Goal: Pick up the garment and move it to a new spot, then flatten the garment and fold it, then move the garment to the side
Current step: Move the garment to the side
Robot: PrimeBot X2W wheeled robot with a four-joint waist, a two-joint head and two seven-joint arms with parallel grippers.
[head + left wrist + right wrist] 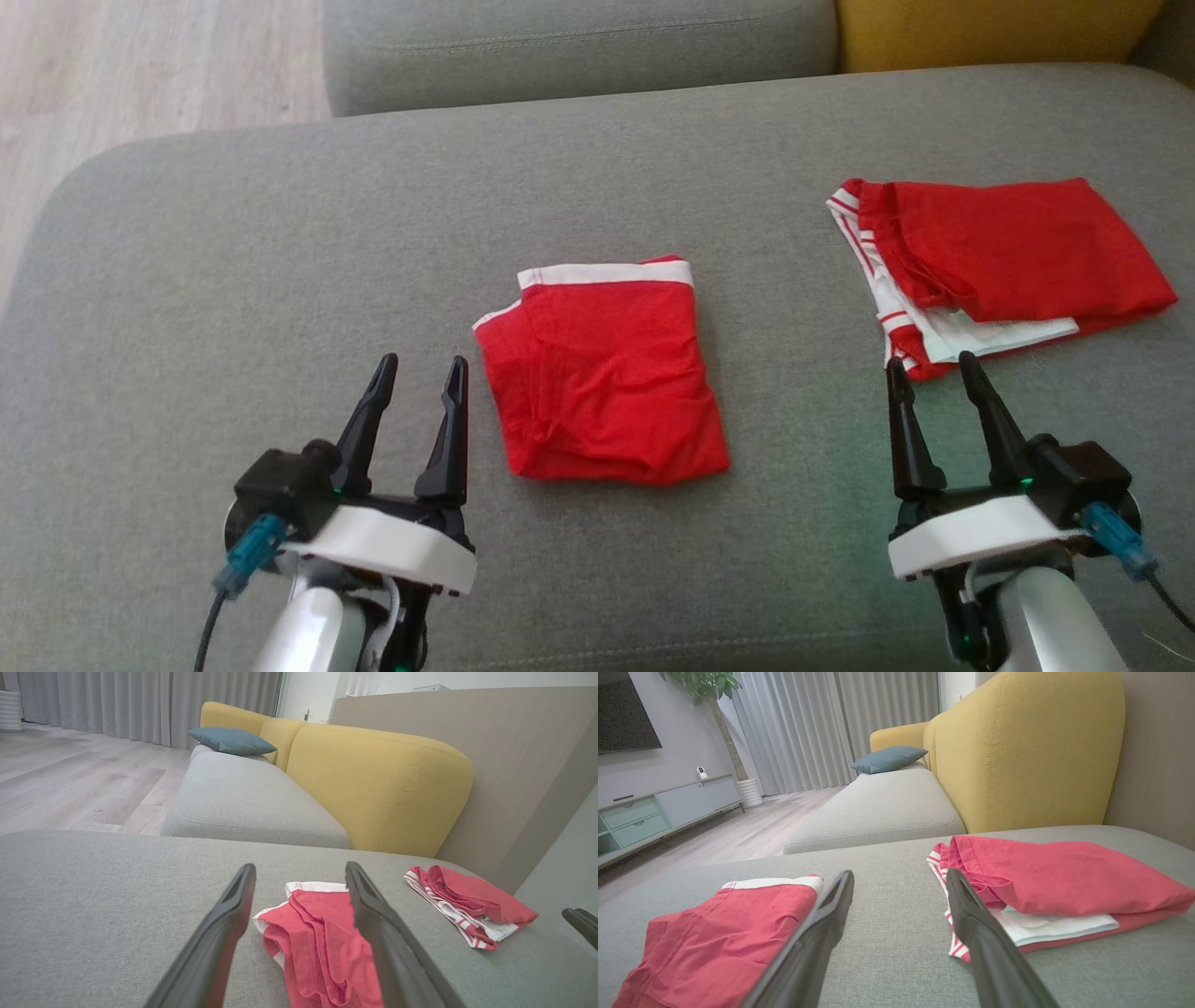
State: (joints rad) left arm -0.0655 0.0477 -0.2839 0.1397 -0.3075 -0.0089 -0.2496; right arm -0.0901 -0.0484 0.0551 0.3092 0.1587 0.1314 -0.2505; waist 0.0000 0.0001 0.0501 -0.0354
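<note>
The two long, dark, tapered fingers of the left gripper (422,364) are held spread apart, with nothing between them. The two fingers of the right gripper (932,362) are likewise spread and grasp nothing. Both grippers are carried on white wrist housings with pale forearms.

Two red garments are counted on the grey sofa seat (233,261), whose cover is a coarse woven fabric. The folded red garment (602,383) is found at the middle of the seat, just beside the left gripper's fingertips. It is roughly square and lightly creased, and it is edged along its far side by one white waistband. The second red garment (1018,247) lies well apart from it at the right, its near edge just beyond the right gripper's fingertips; whether it is touched cannot be told. It is a flatter, oblong fold with a red-and-white striped band at its left end and a pale layer showing at the near edge.

Beyond the seat, a yellow backrest (378,788), one blue-grey cushion (232,741), a pale wooden floor (70,784) and grey curtains (140,704) are seen.
</note>
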